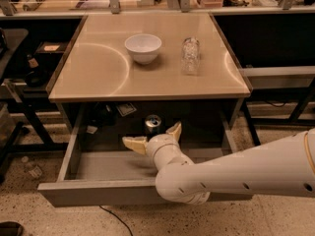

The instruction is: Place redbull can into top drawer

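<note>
Now the gripper [154,137] sits inside the open top drawer [71,154], its jaws spread wide and holding nothing. The redbull can [153,123] stands upright on the drawer floor toward the back, under the counter [98,77] edge, just beyond the gap between the two jaws and apart from both. Above, a white bowl [143,48] and a clear glass [190,56] stand on the counter.

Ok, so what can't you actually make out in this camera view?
- Redbull can: only its top shows. The open end effector, inside the top drawer just in front of it, hides its base.
- Drawer's back: shadowed under the table, so the small items there are unreadable.
- Arm: cut off by the right edge.
</note>
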Controlling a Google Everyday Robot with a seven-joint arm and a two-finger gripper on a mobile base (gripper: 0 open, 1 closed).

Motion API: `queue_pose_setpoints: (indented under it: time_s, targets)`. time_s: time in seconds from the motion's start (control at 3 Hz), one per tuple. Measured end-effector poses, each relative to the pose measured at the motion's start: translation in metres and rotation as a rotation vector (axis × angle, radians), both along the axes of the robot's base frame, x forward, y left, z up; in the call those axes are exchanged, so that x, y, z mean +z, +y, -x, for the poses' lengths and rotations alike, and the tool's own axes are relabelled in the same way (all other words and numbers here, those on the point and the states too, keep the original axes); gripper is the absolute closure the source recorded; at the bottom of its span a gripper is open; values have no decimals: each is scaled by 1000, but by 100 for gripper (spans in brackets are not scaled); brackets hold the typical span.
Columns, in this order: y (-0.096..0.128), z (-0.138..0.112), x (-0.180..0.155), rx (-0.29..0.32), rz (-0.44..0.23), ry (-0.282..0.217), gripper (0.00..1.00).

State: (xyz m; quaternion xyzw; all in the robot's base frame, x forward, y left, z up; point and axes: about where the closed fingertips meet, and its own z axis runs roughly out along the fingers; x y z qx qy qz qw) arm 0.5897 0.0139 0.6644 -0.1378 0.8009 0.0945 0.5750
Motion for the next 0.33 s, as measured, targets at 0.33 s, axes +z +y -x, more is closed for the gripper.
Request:
queue_pose_setpoints:
  time_s: [0.33]
  targets:
    - [0, 0, 0, 0, 0, 0, 0]
